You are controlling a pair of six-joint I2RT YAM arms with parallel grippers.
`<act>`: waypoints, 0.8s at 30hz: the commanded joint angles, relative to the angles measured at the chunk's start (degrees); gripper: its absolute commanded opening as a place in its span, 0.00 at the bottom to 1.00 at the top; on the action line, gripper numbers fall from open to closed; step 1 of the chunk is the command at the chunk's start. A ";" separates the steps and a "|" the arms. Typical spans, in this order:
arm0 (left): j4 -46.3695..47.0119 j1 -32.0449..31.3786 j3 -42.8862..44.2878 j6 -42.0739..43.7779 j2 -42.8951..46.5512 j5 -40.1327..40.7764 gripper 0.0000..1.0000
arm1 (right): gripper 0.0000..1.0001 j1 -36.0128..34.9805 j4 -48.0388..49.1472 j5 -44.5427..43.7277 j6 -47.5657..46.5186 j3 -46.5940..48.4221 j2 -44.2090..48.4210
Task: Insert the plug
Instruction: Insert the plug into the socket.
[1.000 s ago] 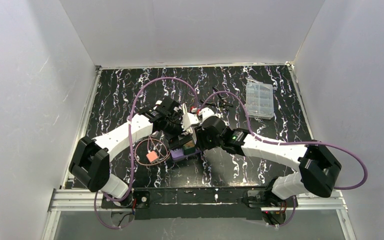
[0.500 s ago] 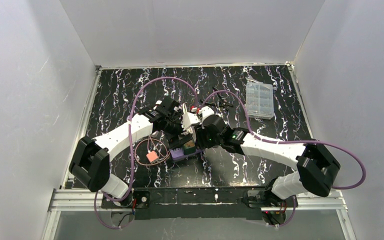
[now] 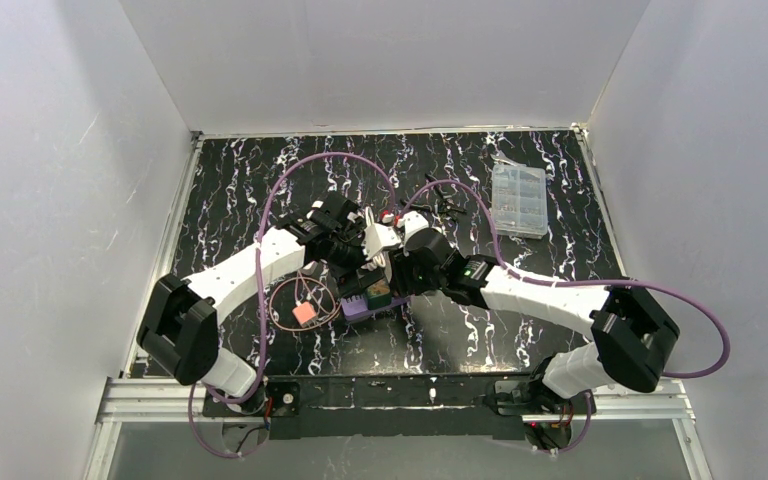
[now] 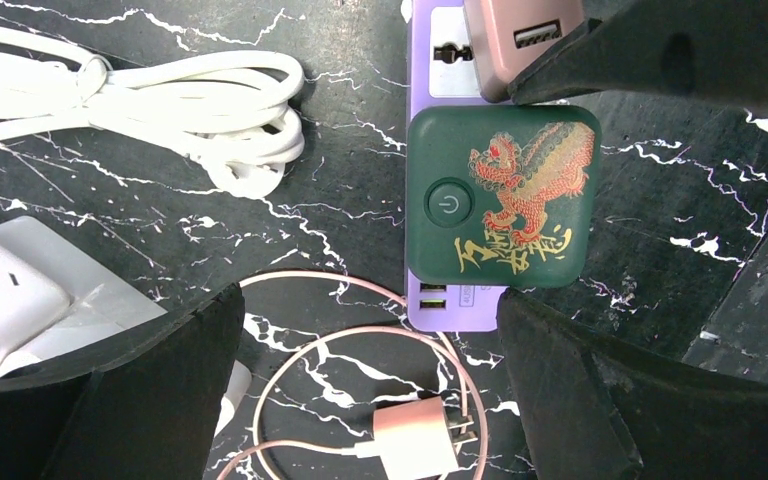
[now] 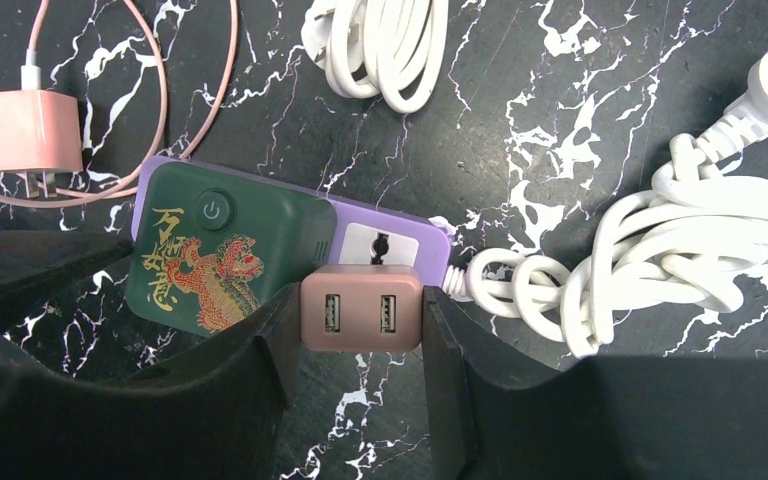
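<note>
A purple power strip (image 5: 415, 235) with a green dragon-printed block (image 5: 225, 260) lies on the black marbled table. My right gripper (image 5: 361, 312) is shut on a pink two-USB plug (image 5: 362, 300), held right at the strip's white socket (image 5: 378, 243); its prongs are hidden. In the left wrist view the same plug (image 4: 520, 40) sits at the top over the strip's socket face. My left gripper (image 4: 370, 300) is open, its fingers either side of the strip's USB end (image 4: 455, 300), touching nothing. From above, both grippers meet over the strip (image 3: 365, 302).
A second pink charger (image 4: 415, 450) with a looped pink cable lies just left of the strip. Coiled white cords (image 5: 700, 240) and a white power strip (image 4: 0, 290) lie close by. A clear plastic box (image 3: 520, 200) stands at the far right.
The right arm has edged slightly left and away with the plug. The left arm and both grips look unchanged.
</note>
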State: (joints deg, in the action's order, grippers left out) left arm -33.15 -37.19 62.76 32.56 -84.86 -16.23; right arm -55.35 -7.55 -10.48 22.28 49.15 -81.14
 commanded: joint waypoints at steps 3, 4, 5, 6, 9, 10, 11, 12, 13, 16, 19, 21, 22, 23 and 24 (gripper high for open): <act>-1.81 -0.16 1.80 0.09 3.83 0.69 0.96 | 0.01 -0.51 -7.97 1.34 -0.34 -4.58 -2.44; -1.93 -0.16 2.06 -0.17 3.98 0.55 0.96 | 0.01 -0.54 -7.98 1.10 -0.25 -4.70 -2.44; -2.11 -0.16 2.23 -0.45 4.07 0.38 0.95 | 0.01 -0.55 -8.00 0.89 -0.10 -4.76 -2.48; -2.24 -0.16 2.38 -0.66 4.20 0.26 0.95 | 0.01 -0.52 -7.93 0.66 0.02 -4.84 -2.60; -2.53 -0.16 2.50 -0.74 4.84 0.41 0.95 | 0.01 -0.63 -7.85 0.10 0.26 -4.80 -3.32; -2.61 -0.16 2.46 -0.67 5.02 0.30 0.95 | 0.01 -0.59 -7.90 -0.13 0.34 -4.77 -3.43; -2.70 -0.16 2.33 -0.72 5.07 0.13 0.95 | 0.01 -0.69 -7.91 -0.26 0.39 -4.76 -3.72; -2.72 -0.16 2.29 -0.82 5.07 -0.07 0.95 | 0.01 -0.78 -7.92 -0.51 0.39 -4.88 -3.84; -2.71 -0.16 2.31 -1.13 4.89 -0.30 0.95 | 0.01 -0.99 -7.98 -0.96 0.44 -5.00 -3.80; -2.31 -0.12 2.94 -2.44 4.13 -0.91 0.95 | 0.01 -1.53 -8.27 -2.33 0.55 -5.81 -2.78; -2.01 -0.16 3.70 -3.02 3.09 -1.95 0.95 | 0.01 -1.81 -7.58 -2.04 1.03 -7.01 -0.90; -2.01 -0.16 4.13 -3.09 2.22 -2.22 0.95 | 0.12 -1.86 -7.04 -1.55 1.22 -7.61 0.11; -2.01 -0.16 4.35 -3.10 1.84 -2.15 0.95 | 0.16 -1.86 -6.77 -1.53 1.39 -7.92 0.47; -2.01 -0.16 4.54 -3.04 1.45 -2.06 0.95 | 0.19 -1.86 -6.82 -1.85 1.44 -8.00 0.62; -2.01 -0.16 4.69 -3.01 1.31 -2.10 0.94 | 0.21 -1.86 -6.86 -2.15 1.45 -7.95 0.57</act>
State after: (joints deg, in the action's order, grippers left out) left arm -34.74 -37.23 65.12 30.17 -82.65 -16.73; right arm -56.75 -4.38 -12.49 23.86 44.66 -79.57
